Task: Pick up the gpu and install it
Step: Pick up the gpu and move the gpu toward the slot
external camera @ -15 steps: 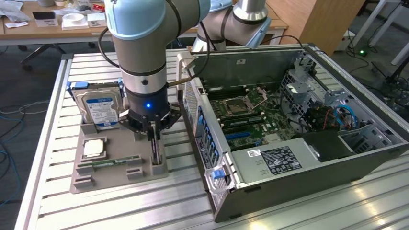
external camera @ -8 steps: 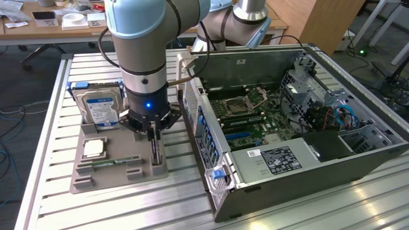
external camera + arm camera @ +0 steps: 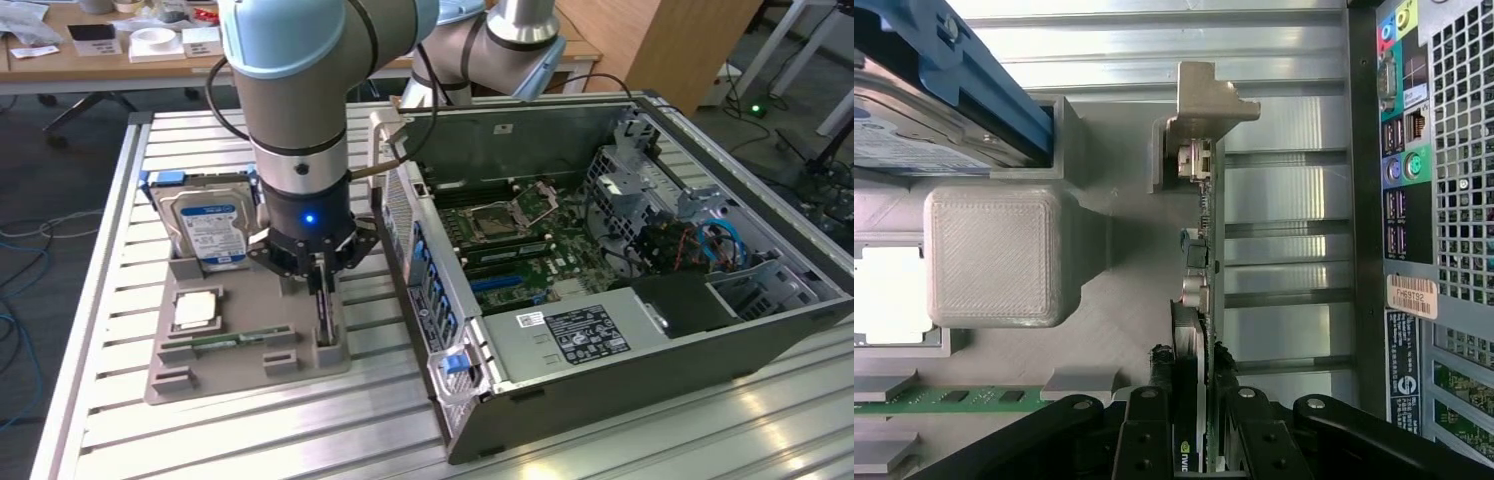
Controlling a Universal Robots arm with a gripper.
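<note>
The gpu (image 3: 327,318) is a thin dark card standing on edge in a slot at the exterior view's right side of the grey parts tray (image 3: 200,378). My gripper (image 3: 320,283) comes down on it from above. In the wrist view the gpu (image 3: 1199,260) runs away from the gripper (image 3: 1199,420), ending in its silvery bracket (image 3: 1204,105), which rests in a tray holder. The black fingers (image 3: 1149,425) press against both faces of the card, so the gripper is shut on it. The card still sits in the tray.
An open computer case (image 3: 601,250) lies just to the exterior view's right of the tray, motherboard (image 3: 521,250) facing up. On the tray stand a hard drive (image 3: 211,225) with a blue-white label, a CPU (image 3: 196,310) and a green memory stick (image 3: 220,340). The ribbed metal table (image 3: 267,430) carries everything.
</note>
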